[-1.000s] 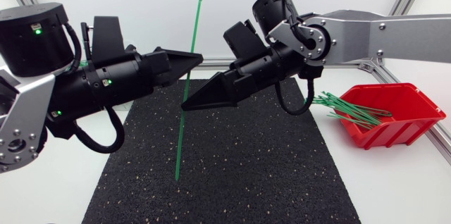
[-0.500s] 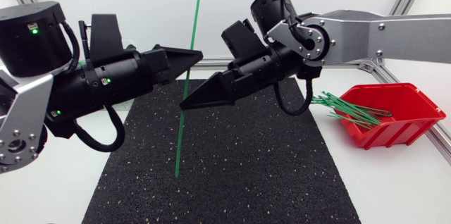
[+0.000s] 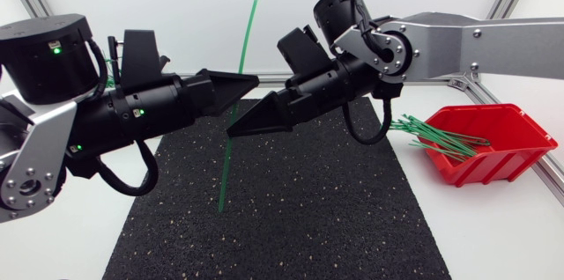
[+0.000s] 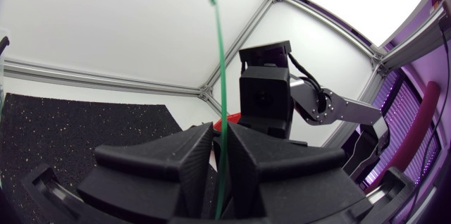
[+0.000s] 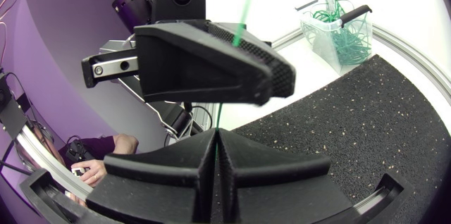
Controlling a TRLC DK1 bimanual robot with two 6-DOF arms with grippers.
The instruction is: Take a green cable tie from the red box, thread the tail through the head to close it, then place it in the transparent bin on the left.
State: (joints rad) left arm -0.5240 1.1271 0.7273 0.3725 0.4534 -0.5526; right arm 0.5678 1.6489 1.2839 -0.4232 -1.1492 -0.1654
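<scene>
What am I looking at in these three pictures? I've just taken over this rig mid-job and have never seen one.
Two robot arms work at a table. One picture looks down from overhead and shows both. The other two come from a camera on each arm's wrist, looking along its own black fingers. The left gripper and the right gripper are both shut on one green cable tie. It stands upright over the black mat and is not yet looped. Spare ties lie in the red box. The right wrist picture also shows the transparent bin.
</scene>
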